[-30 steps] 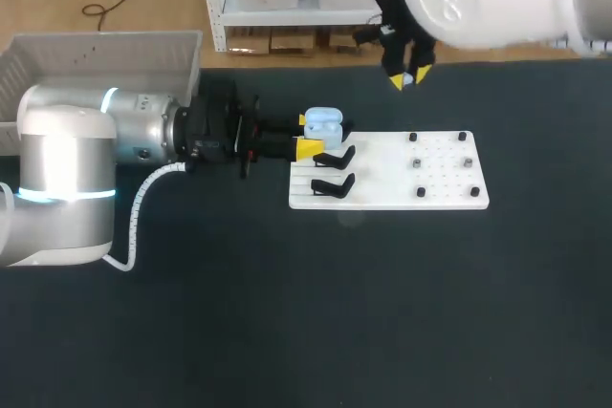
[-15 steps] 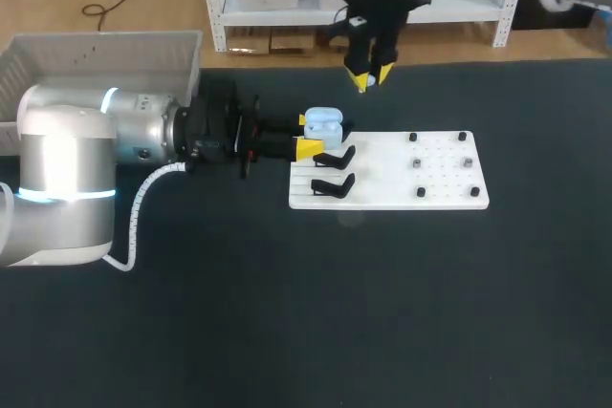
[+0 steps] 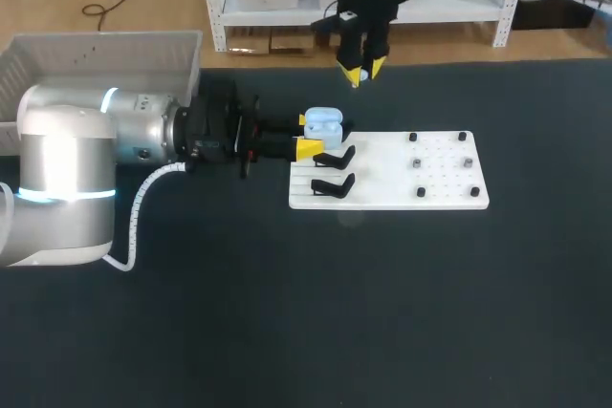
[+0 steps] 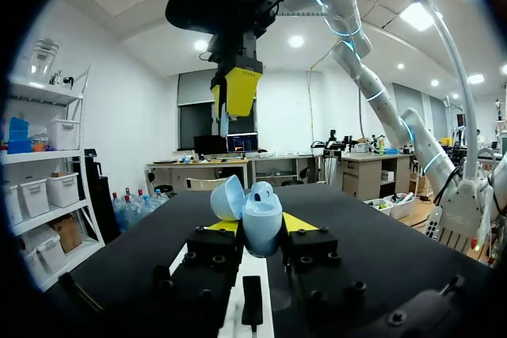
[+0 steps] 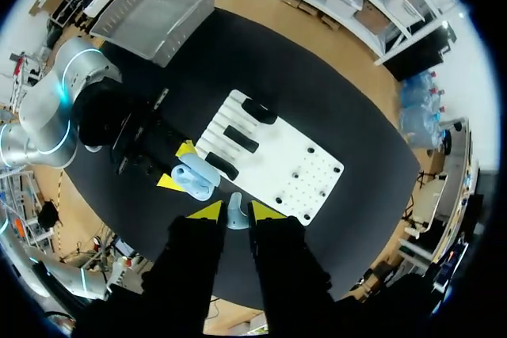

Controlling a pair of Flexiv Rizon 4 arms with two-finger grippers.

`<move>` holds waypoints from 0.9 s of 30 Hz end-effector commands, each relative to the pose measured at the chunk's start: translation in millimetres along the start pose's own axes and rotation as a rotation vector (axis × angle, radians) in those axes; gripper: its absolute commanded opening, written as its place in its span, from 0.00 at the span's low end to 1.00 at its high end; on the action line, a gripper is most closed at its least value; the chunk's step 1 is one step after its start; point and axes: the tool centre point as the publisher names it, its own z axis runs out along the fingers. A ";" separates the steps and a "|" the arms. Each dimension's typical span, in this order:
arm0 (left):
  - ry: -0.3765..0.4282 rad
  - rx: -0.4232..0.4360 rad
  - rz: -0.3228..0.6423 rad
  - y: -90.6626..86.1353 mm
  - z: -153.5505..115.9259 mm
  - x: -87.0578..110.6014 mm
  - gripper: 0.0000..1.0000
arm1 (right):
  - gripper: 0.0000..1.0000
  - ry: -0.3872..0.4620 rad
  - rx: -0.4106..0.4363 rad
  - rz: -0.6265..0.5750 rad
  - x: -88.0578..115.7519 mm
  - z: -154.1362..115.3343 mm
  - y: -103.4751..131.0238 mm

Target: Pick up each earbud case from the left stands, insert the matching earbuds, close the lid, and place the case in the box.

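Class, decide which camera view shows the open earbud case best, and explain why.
Left wrist view: the earbud case is close up, its lid plainly open. The head view shows the case small, from above; the right wrist view likewise shows it small and from above.

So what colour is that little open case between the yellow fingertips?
Pale blue; the earbud case shows best in the left wrist view.

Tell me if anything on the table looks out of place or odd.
Nothing stands out. The earbud case sits with its lid open in the left gripper by the white board's left end. The board lies flat, and the right gripper holds a pale earbud above the table's far edge.
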 end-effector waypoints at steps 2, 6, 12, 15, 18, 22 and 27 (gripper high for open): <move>0.001 -0.003 0.001 -0.8 0.0 0.1 0.00 | 0.00 0.020 0.035 -0.057 -8.2 0.5 22.5; 0.001 -0.003 0.001 -0.8 0.0 0.1 0.00 | 0.00 0.034 0.034 -0.101 -10.0 1.8 34.0; 0.001 -0.003 0.001 -0.8 0.0 0.1 0.00 | 0.00 0.065 0.019 -0.125 -8.2 0.1 44.6; -0.008 -0.003 0.012 -0.4 1.1 -0.8 0.00 | 0.00 0.080 0.009 -0.125 -5.2 -2.9 47.6; -0.019 0.001 0.034 0.6 3.4 -2.2 0.00 | 0.00 0.088 0.002 -0.125 -3.0 -4.4 49.6; -0.046 -0.004 0.036 3.2 5.2 -3.8 0.00 | 0.00 0.100 -0.013 -0.127 -0.9 -2.7 51.3; -0.055 -0.005 0.030 4.6 7.1 -4.1 0.00 | 0.00 0.106 -0.025 -0.128 0.7 2.3 55.0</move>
